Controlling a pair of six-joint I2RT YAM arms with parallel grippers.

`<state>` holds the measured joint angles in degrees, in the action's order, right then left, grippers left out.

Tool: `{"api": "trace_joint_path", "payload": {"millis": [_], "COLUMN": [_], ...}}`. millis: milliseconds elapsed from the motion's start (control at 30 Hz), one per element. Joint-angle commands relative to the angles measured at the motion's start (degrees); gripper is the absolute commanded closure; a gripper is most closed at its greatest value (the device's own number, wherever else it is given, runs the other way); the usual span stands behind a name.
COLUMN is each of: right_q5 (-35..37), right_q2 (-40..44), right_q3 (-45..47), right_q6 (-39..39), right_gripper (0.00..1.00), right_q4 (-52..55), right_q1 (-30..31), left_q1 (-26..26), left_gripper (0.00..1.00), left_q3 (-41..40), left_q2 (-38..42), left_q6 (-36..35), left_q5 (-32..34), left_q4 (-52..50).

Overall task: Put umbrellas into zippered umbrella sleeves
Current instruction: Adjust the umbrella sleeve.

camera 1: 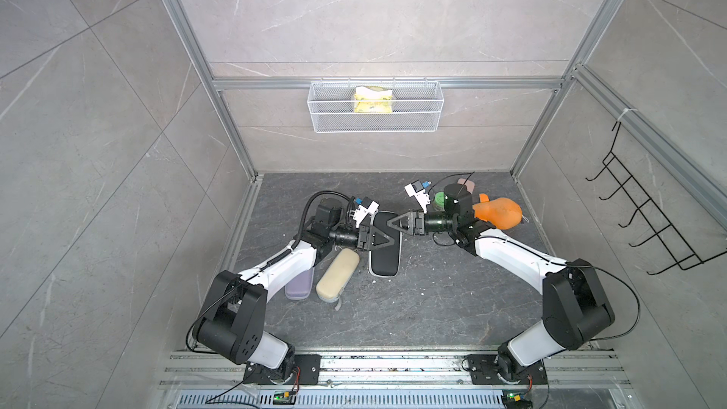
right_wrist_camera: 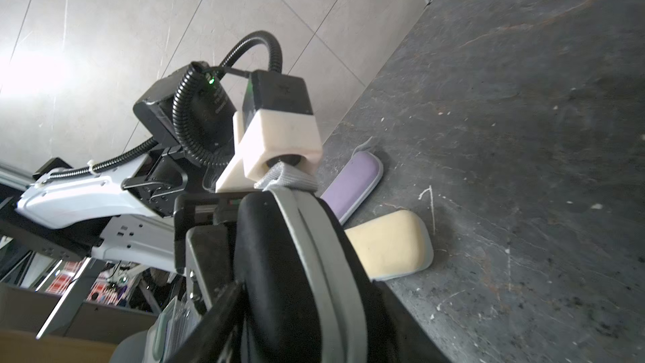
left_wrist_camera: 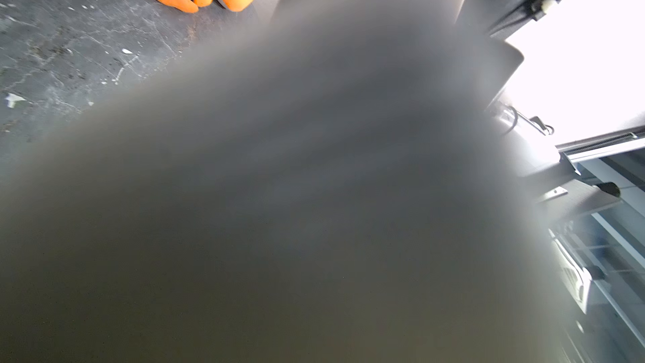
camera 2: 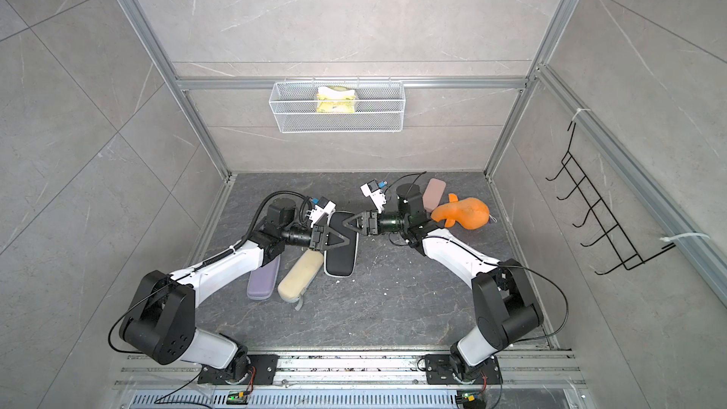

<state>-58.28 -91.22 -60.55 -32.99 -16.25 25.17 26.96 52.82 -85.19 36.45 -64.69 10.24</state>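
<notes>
The black zippered sleeve point(camera 1: 384, 265) is held up in the air, its zipper band closed in the right wrist view point(right_wrist_camera: 314, 256). My right gripper point(camera 1: 393, 225) reaches in from the right; its jaws are closing on the sleeve's far end, one above and one below point(right_wrist_camera: 307, 326). My left gripper point(camera 1: 387, 238) comes from the left with its upper finger on the sleeve's top face; its lower finger is hidden. The sleeve's grey strap point(right_wrist_camera: 289, 178) hangs before the left wrist lens, which shows mostly blur. Closed cream point(camera 1: 336, 275) and lilac point(camera 1: 297, 289) sleeves lie to the left. No umbrellas are in view.
An orange plush toy point(camera 1: 499, 212) and a flat pink case point(camera 1: 466, 182) lie behind my right arm at the back right. A white wire basket point(camera 1: 373, 106) hangs on the back wall and a black hook rack point(camera 1: 649, 210) on the right wall.
</notes>
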Motion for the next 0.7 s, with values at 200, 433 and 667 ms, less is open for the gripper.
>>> {"api": "trace_joint_path", "payload": {"millis": [200, 433, 667], "right_q5": [1.2, 13.0, 40.6], "right_q2": [-2.3, -0.8, 1.6], "right_q3": [1.4, 2.3, 13.6], "right_q6": [-13.8, -22.8, -41.1], "right_gripper": [0.78, 0.84, 0.89], "right_q4": [-13.8, -22.0, -37.6], "right_q1": [0.7, 0.0, 1.0], "left_q1": [-1.4, -3.4, -2.2], "left_gripper": [0.34, 0.19, 0.12], "left_q3": [0.2, -12.0, -24.7], "left_q2": [7.2, 15.6, 22.0], "left_q6": [1.5, 15.0, 26.4], "left_q5": [9.3, 28.7, 45.7], "left_q4": [3.0, 15.1, 26.5]}}
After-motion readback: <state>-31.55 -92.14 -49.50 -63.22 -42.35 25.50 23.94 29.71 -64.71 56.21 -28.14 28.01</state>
